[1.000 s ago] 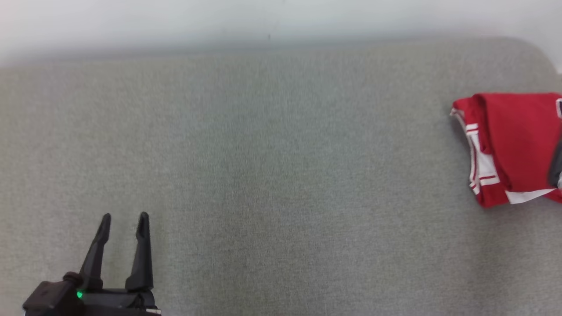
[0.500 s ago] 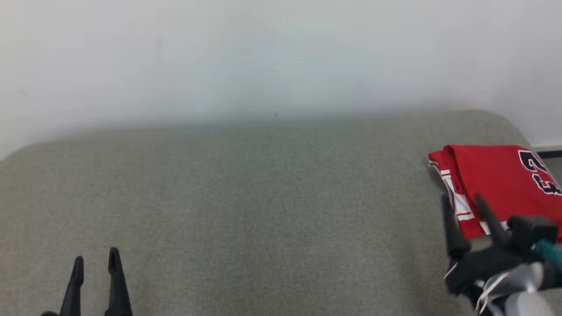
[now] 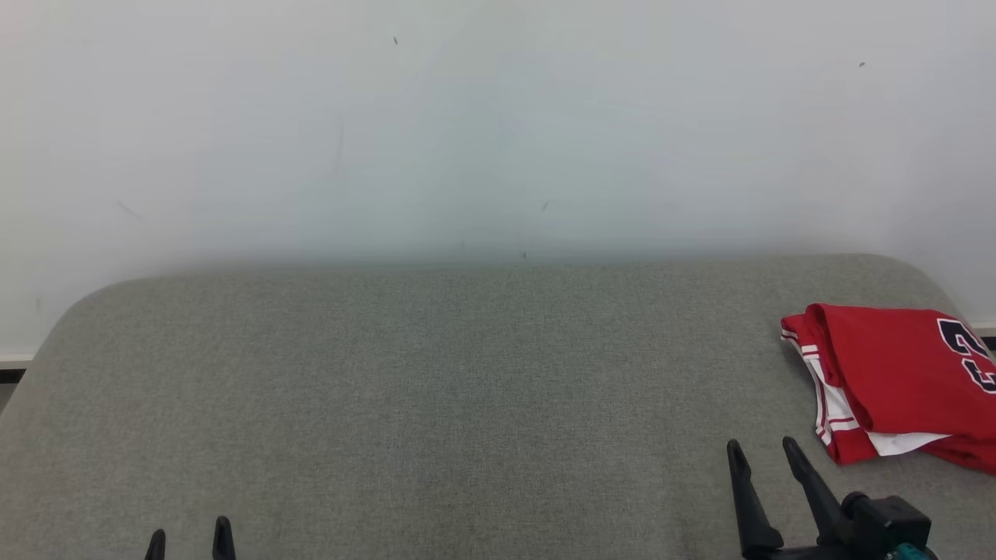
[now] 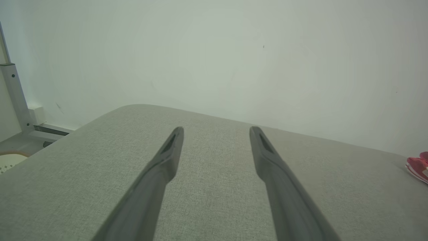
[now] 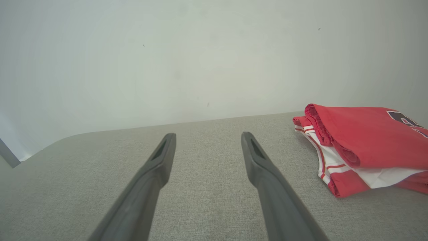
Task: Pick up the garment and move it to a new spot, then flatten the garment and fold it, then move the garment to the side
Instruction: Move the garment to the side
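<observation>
The garment (image 3: 895, 381) is a red jersey with white trim and dark numerals, folded into a pile at the right end of the grey surface. It also lies at the right of the right wrist view (image 5: 361, 147), and its red edge peeks in at the far right of the left wrist view (image 4: 418, 165). My right gripper (image 3: 762, 451) is open and empty at the lower right, just left of and nearer than the garment. My left gripper (image 3: 189, 538) is open and empty at the lower left, only its fingertips above the bottom edge.
The grey fabric surface (image 3: 436, 404) has rounded far corners and stands against a plain white wall (image 3: 498, 124). A metal post (image 4: 13, 90) and a strip of floor lie beyond its left end.
The head camera has tilted upward, so more wall shows and the surface sits lower. The right gripper has drawn back from the garment and now points straight ahead at the lower right.
</observation>
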### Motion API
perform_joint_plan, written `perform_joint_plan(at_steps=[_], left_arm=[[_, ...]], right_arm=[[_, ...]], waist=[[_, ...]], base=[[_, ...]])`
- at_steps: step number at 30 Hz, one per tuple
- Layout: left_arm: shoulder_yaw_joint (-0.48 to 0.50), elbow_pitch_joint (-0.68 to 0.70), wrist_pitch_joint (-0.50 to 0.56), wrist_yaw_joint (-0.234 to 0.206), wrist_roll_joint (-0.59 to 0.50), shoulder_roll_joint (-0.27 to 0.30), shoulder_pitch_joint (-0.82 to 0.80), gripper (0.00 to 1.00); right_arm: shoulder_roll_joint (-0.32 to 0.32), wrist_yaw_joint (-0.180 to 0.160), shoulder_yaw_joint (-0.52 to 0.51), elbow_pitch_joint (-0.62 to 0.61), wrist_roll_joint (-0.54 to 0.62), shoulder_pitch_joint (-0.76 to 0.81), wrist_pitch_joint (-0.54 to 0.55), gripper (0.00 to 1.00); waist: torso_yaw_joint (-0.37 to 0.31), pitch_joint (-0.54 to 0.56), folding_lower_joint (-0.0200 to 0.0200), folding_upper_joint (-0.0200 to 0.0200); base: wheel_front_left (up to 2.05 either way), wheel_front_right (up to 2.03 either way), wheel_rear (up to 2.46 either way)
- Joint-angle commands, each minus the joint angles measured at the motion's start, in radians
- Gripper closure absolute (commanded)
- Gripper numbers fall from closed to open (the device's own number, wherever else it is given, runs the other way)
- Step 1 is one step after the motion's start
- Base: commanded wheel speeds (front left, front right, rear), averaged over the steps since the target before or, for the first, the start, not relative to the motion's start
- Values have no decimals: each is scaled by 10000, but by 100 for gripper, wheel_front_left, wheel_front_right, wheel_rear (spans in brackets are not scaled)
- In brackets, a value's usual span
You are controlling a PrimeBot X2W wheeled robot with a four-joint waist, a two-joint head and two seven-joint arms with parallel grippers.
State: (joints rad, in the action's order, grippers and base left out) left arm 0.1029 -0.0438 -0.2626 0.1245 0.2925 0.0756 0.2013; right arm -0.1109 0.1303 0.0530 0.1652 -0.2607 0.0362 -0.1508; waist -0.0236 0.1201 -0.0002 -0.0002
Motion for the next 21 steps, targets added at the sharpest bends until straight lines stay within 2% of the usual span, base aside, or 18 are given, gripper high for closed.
perform_joint_plan(at_steps=[1, 10, 21], left_arm=[[7, -58, -28, 48, -62, -44, 101, 0], [133, -530, -29, 59, -532, -121, 286, 0], [-19, -586, -29, 64, -615, 72, 183, 0]], right_arm=[[73, 8, -5, 54, 91, 152, -108, 0], [249, 8, 137, 408, 467, 546, -129, 0], [483, 8, -514, 301, 854, 875, 207, 0]], waist=[[28, 29, 2, 2], [-74, 30, 2, 2], [-157, -84, 2, 2]], base=[[0, 0, 0], [0, 0, 0], [0, 0, 0]])
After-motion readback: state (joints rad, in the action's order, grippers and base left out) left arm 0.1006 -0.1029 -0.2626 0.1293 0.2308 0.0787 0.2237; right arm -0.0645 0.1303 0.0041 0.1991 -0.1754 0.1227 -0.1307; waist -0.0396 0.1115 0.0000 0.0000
